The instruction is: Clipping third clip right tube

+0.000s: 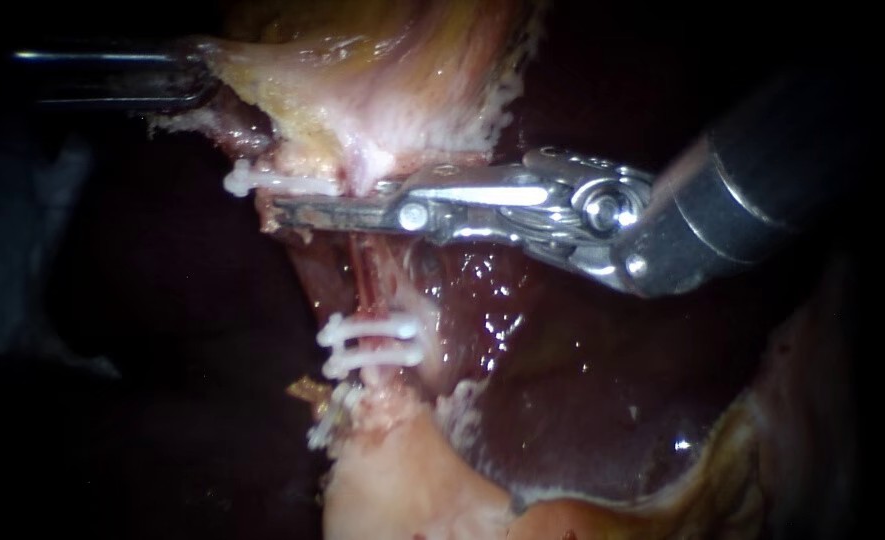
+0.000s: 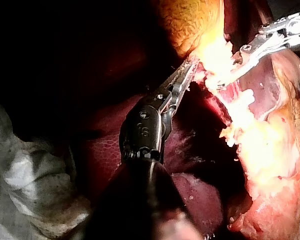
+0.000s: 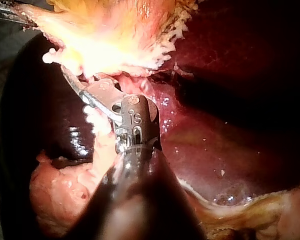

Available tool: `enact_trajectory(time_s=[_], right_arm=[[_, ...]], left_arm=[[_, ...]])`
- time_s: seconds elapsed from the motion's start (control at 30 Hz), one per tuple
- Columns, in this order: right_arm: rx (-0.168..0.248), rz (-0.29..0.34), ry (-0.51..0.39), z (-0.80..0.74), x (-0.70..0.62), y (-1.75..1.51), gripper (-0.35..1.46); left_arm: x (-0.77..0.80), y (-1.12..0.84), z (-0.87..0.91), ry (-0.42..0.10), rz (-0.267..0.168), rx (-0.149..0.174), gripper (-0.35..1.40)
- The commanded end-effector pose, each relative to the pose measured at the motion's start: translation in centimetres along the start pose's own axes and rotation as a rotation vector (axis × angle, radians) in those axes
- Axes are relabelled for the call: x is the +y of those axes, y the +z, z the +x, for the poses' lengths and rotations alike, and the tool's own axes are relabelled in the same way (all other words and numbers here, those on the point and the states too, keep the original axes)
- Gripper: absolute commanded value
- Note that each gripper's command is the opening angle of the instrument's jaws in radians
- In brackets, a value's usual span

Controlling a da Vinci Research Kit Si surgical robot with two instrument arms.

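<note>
At upper centre, the right instrument [image 1: 268,198] has its claw across the tube [image 1: 364,275], just under the gallbladder [image 1: 382,80]. 2 clips [image 1: 372,342] sit lower on that tube. At upper left, the left instrument [image 1: 200,80] has its claw pinching the gallbladder.
</note>
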Motion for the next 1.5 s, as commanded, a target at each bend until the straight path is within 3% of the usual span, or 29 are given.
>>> enact_trajectory(time_s=[0.03, 0.3, 0.43, 0.53, 0.8, 1.03, 1.5], right_arm=[[0.000, -0.001, 0.000, 0.01, 0.00, -0.01, -0.27], [-0.006, 0.009, 0.000, 0.00, -0.01, -0.05, 0.10], [-0.012, 0.020, -0.006, -0.01, -0.01, -0.05, 0.38], [-0.011, 0.023, -0.036, -0.01, -0.03, -0.05, 0.46], [-0.034, 0.067, -0.145, -0.09, -0.13, -0.09, 0.50], [-0.064, 0.144, -0.160, -0.21, -0.22, -0.20, 0.50], [-0.046, 0.300, -0.173, -0.22, -0.28, -0.14, 0.50]], left_arm=[[0.00, 0.00, 0.00, 0.000, 0.000, 0.000, -0.35], [0.00, 0.00, 0.00, 0.000, 0.000, 0.000, -0.35], [0.00, -0.01, 0.00, 0.000, 0.000, 0.000, -0.35], [0.00, -0.02, -0.01, 0.001, -0.001, 0.000, -0.35], [0.00, -0.02, -0.01, 0.000, -0.001, 0.000, -0.35], [0.00, -0.02, -0.01, 0.001, -0.001, 0.000, -0.35], [0.00, -0.03, -0.01, 0.001, -0.001, 0.000, -0.35]])
